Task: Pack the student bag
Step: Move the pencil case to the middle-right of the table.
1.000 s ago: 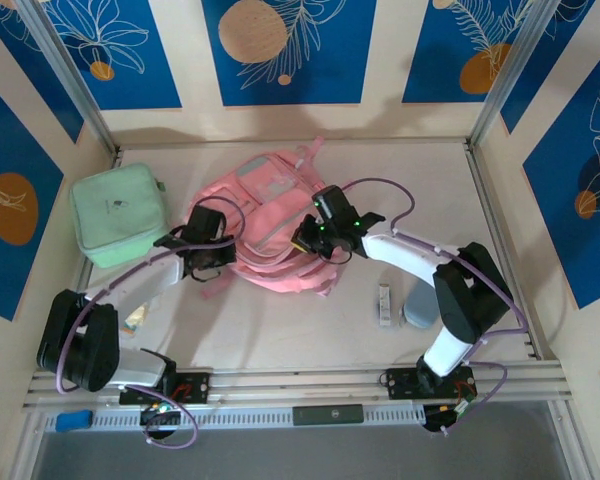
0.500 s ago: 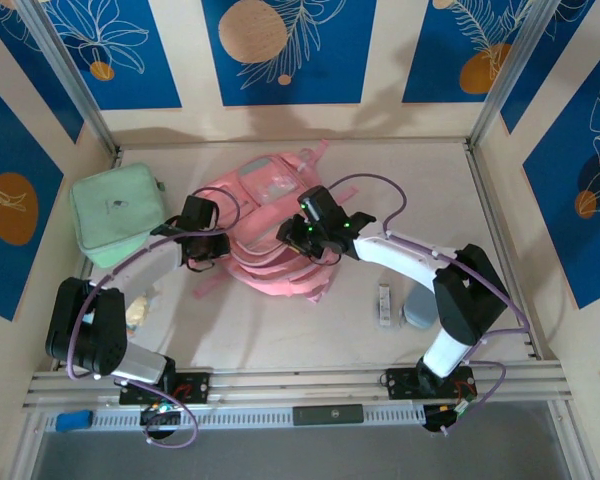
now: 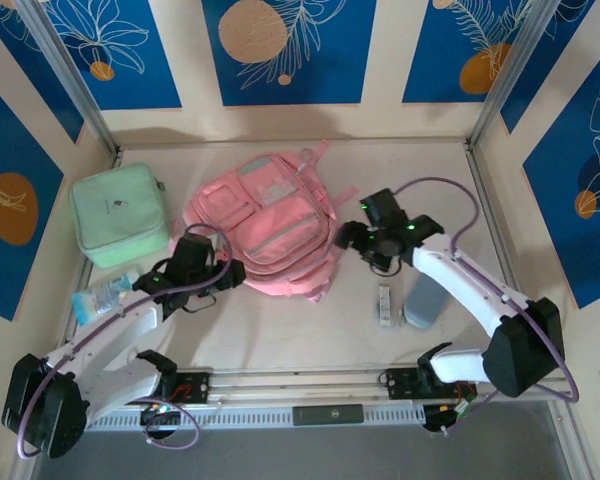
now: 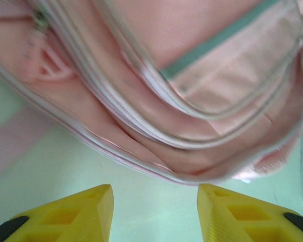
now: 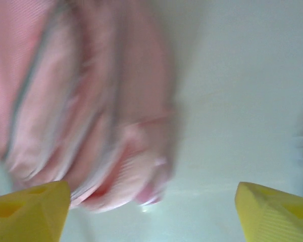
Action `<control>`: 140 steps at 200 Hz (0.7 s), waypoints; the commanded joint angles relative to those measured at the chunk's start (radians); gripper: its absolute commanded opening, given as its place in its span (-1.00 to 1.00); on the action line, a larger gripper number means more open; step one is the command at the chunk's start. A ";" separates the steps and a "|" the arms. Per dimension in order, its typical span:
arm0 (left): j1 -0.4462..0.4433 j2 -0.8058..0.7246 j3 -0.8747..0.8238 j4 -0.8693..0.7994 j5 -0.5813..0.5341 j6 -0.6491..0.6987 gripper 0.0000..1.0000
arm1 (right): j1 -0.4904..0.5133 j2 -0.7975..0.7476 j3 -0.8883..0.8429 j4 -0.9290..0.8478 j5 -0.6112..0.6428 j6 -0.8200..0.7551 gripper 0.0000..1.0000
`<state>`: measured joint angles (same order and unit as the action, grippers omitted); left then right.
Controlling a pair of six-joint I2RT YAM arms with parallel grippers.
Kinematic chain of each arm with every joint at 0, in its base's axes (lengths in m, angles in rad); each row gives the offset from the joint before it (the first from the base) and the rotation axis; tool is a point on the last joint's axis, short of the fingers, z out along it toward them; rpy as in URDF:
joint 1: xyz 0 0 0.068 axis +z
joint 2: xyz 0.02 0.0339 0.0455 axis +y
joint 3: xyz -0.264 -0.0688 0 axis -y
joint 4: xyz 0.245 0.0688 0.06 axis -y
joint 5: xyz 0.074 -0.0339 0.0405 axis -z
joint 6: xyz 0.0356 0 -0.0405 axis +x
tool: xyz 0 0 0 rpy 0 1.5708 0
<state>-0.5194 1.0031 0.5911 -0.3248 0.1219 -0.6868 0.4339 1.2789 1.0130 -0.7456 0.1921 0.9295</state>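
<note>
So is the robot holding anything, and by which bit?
No. The left hand and right hand are open beside the soft pink fabric backpack, holding nothing.

The student bag (image 3: 265,235) is a large soft backpack of pink fabric. It lies flat on the table (image 3: 280,335), near the middle and a little to the left, with its front side up and its top end toward the far wall. The body is turned slightly, so the top leans to the right. On the front there are several pockets with grey-green trim; the upper pocket (image 3: 267,170) has a paler panel. Pink straps (image 3: 316,152) come out at the top, and 1 more strap (image 3: 342,197) lies out at the right side. The close left wrist view shows pale curved seams and a bulging, rounded bottom edge resting on the table.
</note>
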 commanded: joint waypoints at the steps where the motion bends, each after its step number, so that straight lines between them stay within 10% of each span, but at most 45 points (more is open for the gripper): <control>1: -0.080 0.008 -0.009 0.078 -0.014 -0.070 -0.02 | -0.132 -0.076 -0.055 -0.170 0.074 -0.076 0.97; 64: -0.288 0.169 0.049 0.219 -0.064 -0.093 0.11 | -0.579 -0.051 -0.184 -0.180 0.124 -0.091 0.99; 140: -0.372 0.281 0.107 0.262 -0.080 -0.092 0.32 | -0.531 0.043 -0.304 0.015 -0.021 -0.173 0.99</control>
<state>-0.8761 1.2701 0.6640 -0.0887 0.0662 -0.7784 -0.1516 1.3090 0.7197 -0.7937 0.2409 0.7979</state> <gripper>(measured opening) 0.652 0.992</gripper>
